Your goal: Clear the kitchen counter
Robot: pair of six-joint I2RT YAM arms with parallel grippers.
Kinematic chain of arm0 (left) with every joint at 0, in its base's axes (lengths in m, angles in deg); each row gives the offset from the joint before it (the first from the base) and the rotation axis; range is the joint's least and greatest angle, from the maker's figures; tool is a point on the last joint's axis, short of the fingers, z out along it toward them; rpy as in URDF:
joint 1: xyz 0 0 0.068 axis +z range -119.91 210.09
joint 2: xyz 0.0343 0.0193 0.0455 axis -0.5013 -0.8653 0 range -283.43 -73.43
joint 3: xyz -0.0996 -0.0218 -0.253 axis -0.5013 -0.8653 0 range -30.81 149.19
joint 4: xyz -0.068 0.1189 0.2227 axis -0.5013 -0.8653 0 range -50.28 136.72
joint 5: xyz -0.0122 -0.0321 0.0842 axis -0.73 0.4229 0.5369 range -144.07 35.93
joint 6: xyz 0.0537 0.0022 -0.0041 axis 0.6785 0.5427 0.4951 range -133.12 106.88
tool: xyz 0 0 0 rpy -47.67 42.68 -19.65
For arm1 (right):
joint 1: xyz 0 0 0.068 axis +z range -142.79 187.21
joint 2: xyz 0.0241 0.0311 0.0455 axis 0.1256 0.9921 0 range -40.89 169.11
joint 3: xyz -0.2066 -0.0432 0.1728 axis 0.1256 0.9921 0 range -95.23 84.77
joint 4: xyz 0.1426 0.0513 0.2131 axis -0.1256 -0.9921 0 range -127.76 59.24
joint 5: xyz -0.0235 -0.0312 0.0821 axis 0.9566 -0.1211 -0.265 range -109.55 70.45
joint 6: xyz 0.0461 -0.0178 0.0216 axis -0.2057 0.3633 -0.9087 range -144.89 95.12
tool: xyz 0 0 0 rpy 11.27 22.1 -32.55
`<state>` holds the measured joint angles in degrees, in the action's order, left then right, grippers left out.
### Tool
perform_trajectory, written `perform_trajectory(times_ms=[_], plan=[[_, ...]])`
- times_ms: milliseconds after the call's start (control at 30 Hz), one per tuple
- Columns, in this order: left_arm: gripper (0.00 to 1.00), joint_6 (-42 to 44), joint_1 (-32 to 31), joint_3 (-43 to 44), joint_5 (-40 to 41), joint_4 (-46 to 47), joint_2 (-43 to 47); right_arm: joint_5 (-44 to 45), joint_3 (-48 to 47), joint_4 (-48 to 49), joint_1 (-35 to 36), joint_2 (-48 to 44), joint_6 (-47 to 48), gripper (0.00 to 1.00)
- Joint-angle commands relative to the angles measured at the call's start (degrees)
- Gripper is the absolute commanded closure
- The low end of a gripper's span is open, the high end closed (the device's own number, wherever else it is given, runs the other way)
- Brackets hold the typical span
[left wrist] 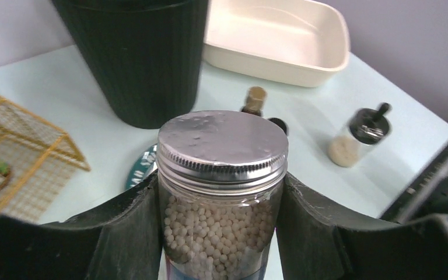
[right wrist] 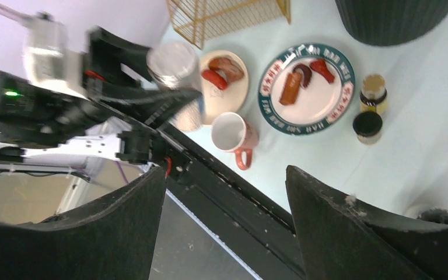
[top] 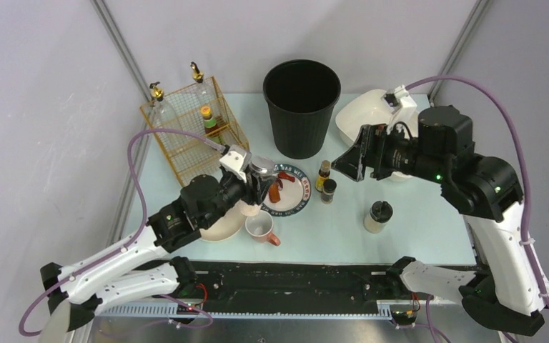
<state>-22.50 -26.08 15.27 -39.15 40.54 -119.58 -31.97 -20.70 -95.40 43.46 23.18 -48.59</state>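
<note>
the right gripper (right wrist: 227,227) is hanging open above the black rail (right wrist: 233,175), with nothing sitting between its dark fingers (right wrist: 122,233). on the pale surface (right wrist: 420,134) a green-rimmed plate (right wrist: 262,96) is carrying red and brown food. a white mug (right wrist: 233,133) is standing just beside it, and two small bottles (right wrist: 373,93) are standing on its other side. the left gripper (right wrist: 178,87), blurred, is holding a silver-lidded jar (right wrist: 172,58) near a cream dish (right wrist: 239,90).

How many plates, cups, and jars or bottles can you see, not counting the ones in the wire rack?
Plates: 2 (green-rimmed plate, cream plate)
Cups: 1 (mug)
Jars or bottles: 4 (silver-lidded jar in the left gripper, cork-topped bottle, black-lidded jar, shaker)
Total: 7
</note>
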Motion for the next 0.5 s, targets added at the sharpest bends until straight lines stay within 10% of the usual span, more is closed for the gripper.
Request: perform_trajectory(times_ms=[0, 467], plan=[[0.74, 2.31, 0.28, 6.47, 13.91, 2.72, -0.68, 2.18, 5.56, 1.23, -0.32, -1.31, 1.36, 0.21], [1.00, -0.26, 17.38, 11.20, 16.82, 6.87, -8.66, 3.88, 16.42, 2.53, -0.22, -9.98, 2.94, 0.20]])
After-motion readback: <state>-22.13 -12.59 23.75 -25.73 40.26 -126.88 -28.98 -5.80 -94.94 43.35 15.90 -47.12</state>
